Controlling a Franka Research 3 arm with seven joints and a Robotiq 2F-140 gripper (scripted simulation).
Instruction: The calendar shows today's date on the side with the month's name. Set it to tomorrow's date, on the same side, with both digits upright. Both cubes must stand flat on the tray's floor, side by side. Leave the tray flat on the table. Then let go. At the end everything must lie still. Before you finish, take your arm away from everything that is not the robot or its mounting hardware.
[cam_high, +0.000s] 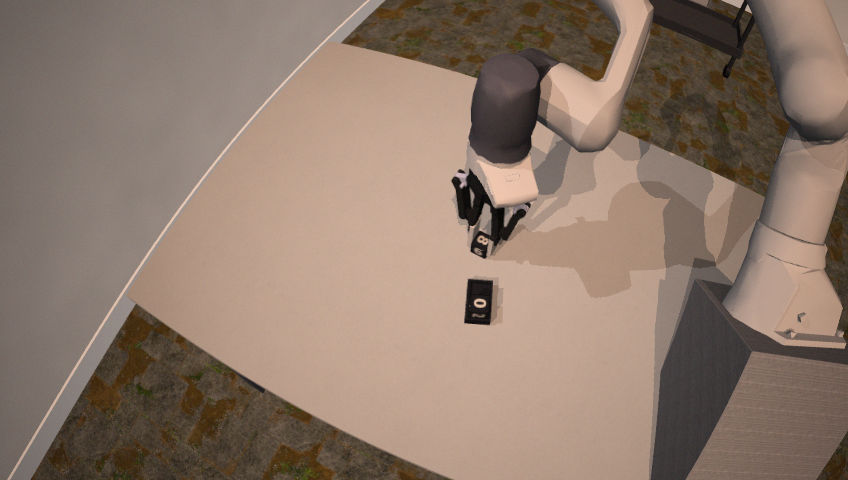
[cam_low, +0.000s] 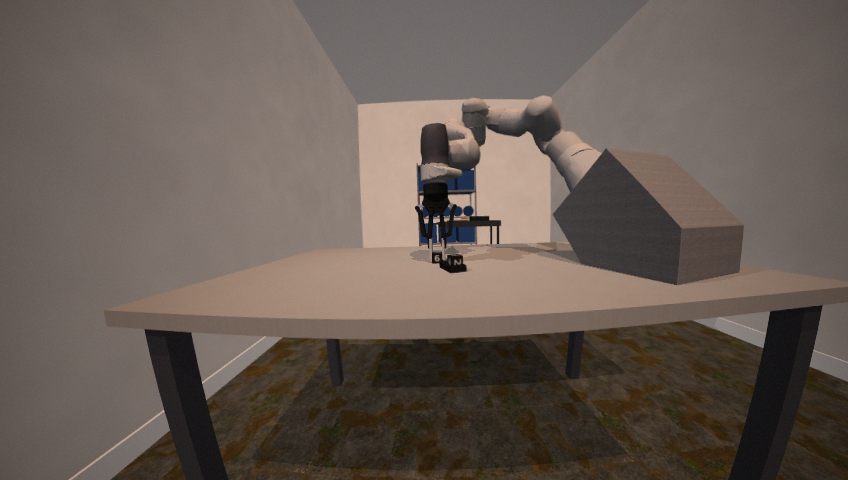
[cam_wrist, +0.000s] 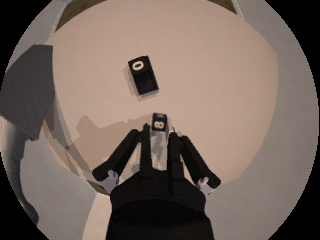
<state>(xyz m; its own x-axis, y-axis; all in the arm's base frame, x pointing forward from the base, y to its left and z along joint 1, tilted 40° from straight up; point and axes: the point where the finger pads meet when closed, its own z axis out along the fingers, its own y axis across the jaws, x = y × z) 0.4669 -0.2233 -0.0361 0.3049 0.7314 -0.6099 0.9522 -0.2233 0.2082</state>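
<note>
The black calendar tray (cam_high: 479, 293) lies flat on the table. One black cube (cam_high: 479, 304) stands in its near half with a white 0 on top. The tray's far half is empty. In the low front view the tray (cam_low: 454, 267) shows a white digit that lies on its side. My gripper (cam_high: 483, 236) points straight down just behind the tray and is shut on the second black cube (cam_high: 480, 244). That cube shows an 8 on top and a 6 (cam_low: 437, 258) toward the front. It sits at or just above the table top. In the wrist view the cube (cam_wrist: 159, 120) is between my fingers and the tray (cam_wrist: 143, 75) is ahead.
The grey pedestal (cam_high: 743, 386) that carries the arm stands at the table's right edge. A dark shelf and a small table (cam_low: 476, 223) stand far behind, off the table. A wall runs along the left side.
</note>
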